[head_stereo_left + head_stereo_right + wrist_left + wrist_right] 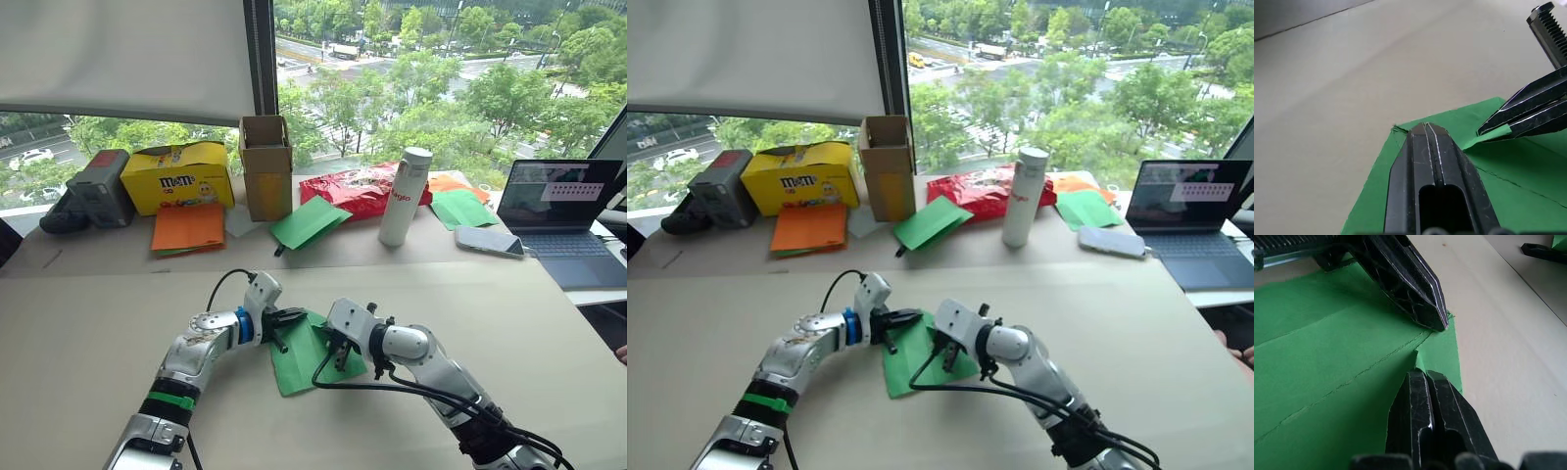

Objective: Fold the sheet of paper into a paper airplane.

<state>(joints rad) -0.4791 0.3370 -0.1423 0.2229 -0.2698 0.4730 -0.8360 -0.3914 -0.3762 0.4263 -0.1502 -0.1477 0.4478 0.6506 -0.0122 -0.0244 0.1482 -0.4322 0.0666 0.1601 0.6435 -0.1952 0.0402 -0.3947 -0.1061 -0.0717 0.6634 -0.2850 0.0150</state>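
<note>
The sheet of paper [306, 354], bright green and marked by straight creases, lay flat on the tan tabletop [88, 333] near the middle, between the two arms. The left gripper [1426, 128] came in from the robot's left with its two black fingers pressed together, tips resting at the paper's far corner; whether any paper sat between them could not be told. The right gripper [1425, 376] reached from the robot's right, its fingers likewise closed against each other, tips on the green surface beside a small folded flap at the same corner. In the left wrist view those right fingers appeared to pinch the flap's edge. The two fingertips sat near each other at that corner without touching.

Farther back, along the window, a row of items stood well apart from the work area: a dark grey device [98, 186], a yellow M&M's box [178, 176], an upright open cardboard box [265, 166], a red snack bag [358, 188] and a white bottle [405, 196]. Orange paper sheets [188, 227] lay in front of the yellow box, and a spare green sheet [308, 221] leaned by the cardboard box. More green and orange paper [458, 204] lay beyond the bottle. A phone [489, 241] rested beside an open laptop [570, 211] on the right.
</note>
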